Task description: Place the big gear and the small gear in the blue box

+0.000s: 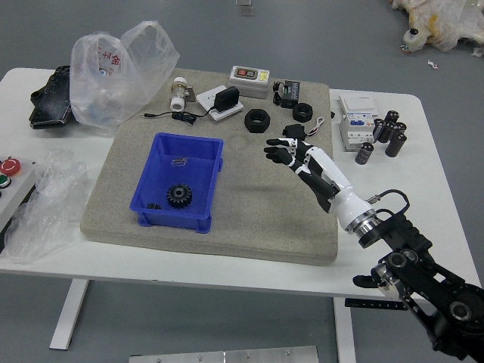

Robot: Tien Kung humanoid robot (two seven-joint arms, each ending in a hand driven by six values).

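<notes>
The blue box sits on the left half of the grey mat. Inside it, near its front wall, lies a black toothed gear. Beside that gear, in the front left corner, is a small dark piece, too small to identify surely as the small gear. My right hand hovers over the mat's right part, well clear of the box, its fingers extended and holding nothing. A dark object shows just behind its fingertips, partly hidden.
Two black rings, a white device, a power adapter and a white bottle-like part are behind. Plastic bags are at left; a white box and black cylinders stand right.
</notes>
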